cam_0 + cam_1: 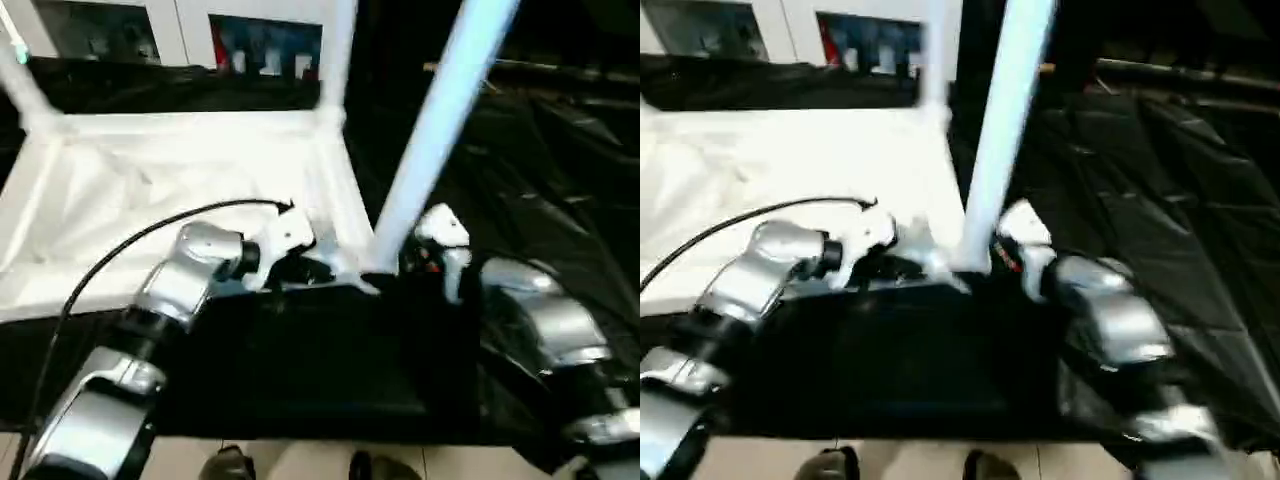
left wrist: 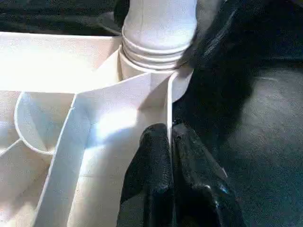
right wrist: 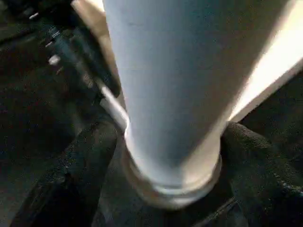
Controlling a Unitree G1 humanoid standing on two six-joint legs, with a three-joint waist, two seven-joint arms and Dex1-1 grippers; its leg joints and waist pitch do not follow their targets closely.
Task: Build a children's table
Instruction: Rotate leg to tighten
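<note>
While the head cameras look down over my forearms, I see the tabletop (image 1: 190, 190) lying upside down on the black-draped surface (image 1: 560, 200), ribbed underside up, with a white glass-door cabinet (image 1: 180, 35) behind it. One leg (image 1: 435, 130) stands upright in the tabletop's near right corner socket, its flared end seated there; another leg (image 1: 338, 55) rises at the far right corner. My left gripper (image 2: 171, 156) is clenched on the tabletop's thin outer wall just beside that near socket, one black finger on each side of the wall. My right gripper (image 3: 165, 156) sits around the base of the near leg, its fingers flanking the tube; I cannot tell whether they press it. No writing or labels are legible anywhere.
</note>
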